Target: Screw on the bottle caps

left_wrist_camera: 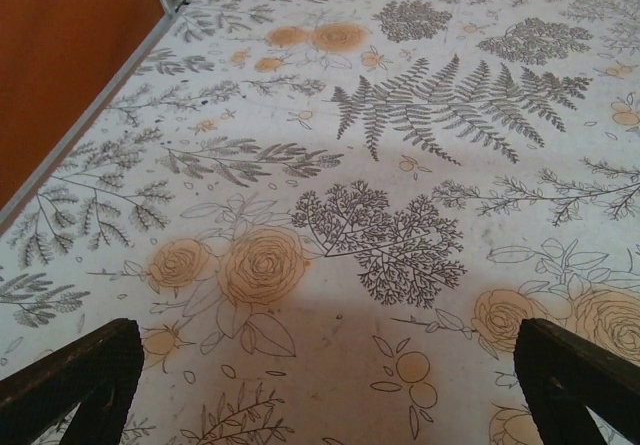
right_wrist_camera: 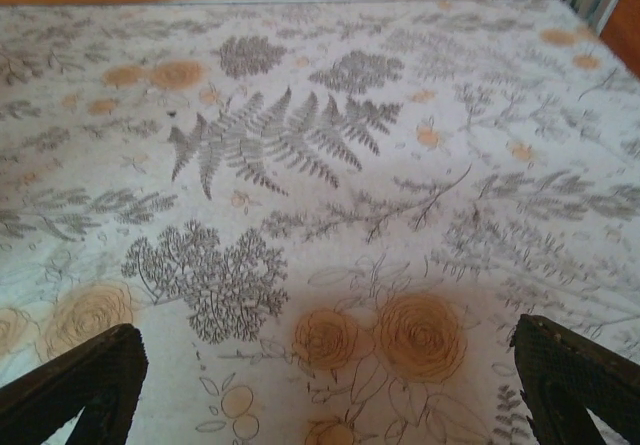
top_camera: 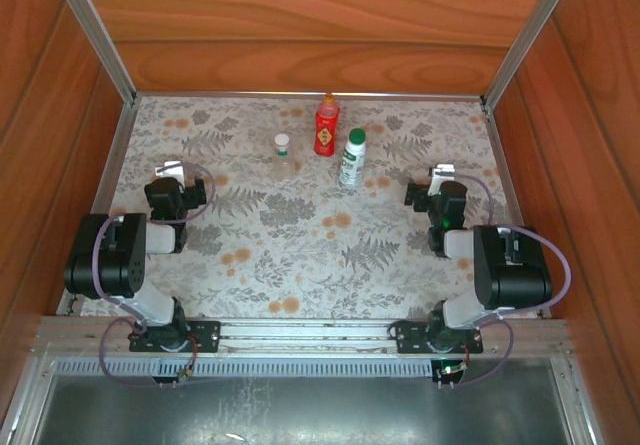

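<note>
Enclosure: smooth wood-grain panels (top_camera: 300, 25) form the back and side walls, edged by straight aluminium posts (top_camera: 95, 30).

Work surface: the flat table (top_camera: 300, 265) carries a matte printed cover with grey ferns and orange roses.

Mounting: a slotted metal rail (top_camera: 300, 330) runs along the near edge and bears both bases.

Arms: the left arm (top_camera: 115, 255) and the right arm (top_camera: 505, 265) are black, blocky housings on pale links, with looped cables.

Grippers: the left gripper (left_wrist_camera: 320, 395) hangs over bare cover, its dark wedge-shaped fingers (left_wrist_camera: 80, 375) spread wide with nothing between them. The right gripper (right_wrist_camera: 325, 385) has its fingers (right_wrist_camera: 575, 375) equally spread and empty.

Bottles: all three stand upright at the far centre of the table, well apart from both grippers.
- White bottle (top_camera: 352, 157): tall cylinder, green cap, nearest the right side.
- Red bottle (top_camera: 327, 125): labelled cylinder, orange top, farthest back.
- Clear bottle (top_camera: 283, 155): short, transparent, green-and-white cap, on the left.

Cap tightness cannot be determined.
</note>
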`<state>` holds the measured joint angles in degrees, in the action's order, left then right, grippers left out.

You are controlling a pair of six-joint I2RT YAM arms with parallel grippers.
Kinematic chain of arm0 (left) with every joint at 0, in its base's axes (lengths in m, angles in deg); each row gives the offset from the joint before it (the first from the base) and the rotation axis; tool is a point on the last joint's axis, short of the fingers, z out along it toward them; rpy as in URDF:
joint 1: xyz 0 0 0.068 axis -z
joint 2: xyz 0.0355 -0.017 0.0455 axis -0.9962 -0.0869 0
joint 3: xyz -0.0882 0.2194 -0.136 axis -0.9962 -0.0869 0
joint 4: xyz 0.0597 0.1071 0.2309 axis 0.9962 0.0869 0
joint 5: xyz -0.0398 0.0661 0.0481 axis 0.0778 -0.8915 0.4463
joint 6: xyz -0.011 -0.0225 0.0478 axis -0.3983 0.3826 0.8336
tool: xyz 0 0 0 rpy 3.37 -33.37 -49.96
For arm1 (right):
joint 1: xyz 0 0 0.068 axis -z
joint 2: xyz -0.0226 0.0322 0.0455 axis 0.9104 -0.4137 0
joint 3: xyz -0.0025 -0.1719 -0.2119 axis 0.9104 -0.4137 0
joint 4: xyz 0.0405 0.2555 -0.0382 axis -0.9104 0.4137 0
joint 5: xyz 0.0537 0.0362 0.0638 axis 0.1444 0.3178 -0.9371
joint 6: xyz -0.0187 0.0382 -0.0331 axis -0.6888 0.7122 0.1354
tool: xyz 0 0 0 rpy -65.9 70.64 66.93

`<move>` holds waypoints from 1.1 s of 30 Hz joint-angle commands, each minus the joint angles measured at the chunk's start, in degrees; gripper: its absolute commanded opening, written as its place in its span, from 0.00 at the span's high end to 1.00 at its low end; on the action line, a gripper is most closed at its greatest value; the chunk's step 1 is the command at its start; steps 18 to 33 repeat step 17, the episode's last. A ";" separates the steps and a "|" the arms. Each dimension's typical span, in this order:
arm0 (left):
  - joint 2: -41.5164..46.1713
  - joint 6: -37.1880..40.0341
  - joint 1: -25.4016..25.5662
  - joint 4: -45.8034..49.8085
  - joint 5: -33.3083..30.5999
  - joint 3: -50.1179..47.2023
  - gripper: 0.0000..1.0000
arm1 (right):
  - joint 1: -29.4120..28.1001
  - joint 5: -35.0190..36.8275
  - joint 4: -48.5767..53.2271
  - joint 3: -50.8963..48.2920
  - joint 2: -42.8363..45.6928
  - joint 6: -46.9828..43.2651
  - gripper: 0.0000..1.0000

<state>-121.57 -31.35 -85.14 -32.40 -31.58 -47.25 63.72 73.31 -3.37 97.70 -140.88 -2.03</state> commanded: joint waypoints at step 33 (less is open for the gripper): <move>-0.09 -1.20 -0.35 -2.93 1.32 0.90 0.00 | 0.73 0.57 2.97 3.54 0.29 3.15 0.00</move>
